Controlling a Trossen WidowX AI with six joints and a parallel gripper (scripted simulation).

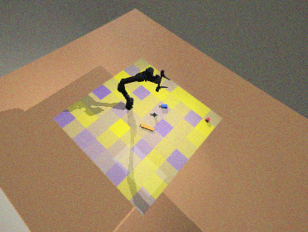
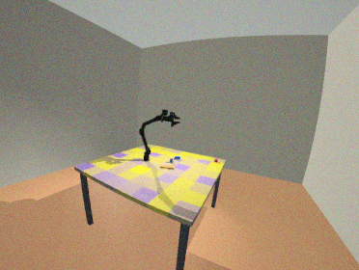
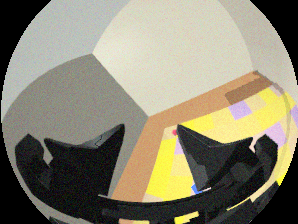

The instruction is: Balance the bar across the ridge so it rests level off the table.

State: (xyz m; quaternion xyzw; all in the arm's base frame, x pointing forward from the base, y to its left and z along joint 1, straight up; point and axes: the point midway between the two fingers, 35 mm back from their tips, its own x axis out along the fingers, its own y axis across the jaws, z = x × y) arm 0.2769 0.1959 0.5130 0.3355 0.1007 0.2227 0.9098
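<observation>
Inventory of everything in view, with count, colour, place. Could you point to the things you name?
table: 1, yellow, purple and tan patchwork top [image 1: 177, 159] [image 2: 206, 180], dark legs, mid-room
bar: 1, orange [image 1: 146, 128] [image 2: 167, 167], lying on the table
small block: 1, blue [image 1: 164, 106] [image 2: 178, 158], on the table near the bar
small dark piece: 1, possibly the ridge [image 1: 154, 114] [image 2: 171, 160], between bar and block
small object: 1, red, shape unclear [image 1: 208, 120] [image 2: 216, 160] [image 3: 174, 132], near a table corner
floor: 1, orange-brown [image 1: 257, 166] [image 2: 43, 217], under the table
walls: several, grey and off-white, around
arm: 1, black [image 1: 121, 88] [image 2: 142, 131], standing on the table
pincer: 1, black [image 1: 166, 83] [image 2: 179, 121] [image 3: 151, 126], raised, open
</observation>
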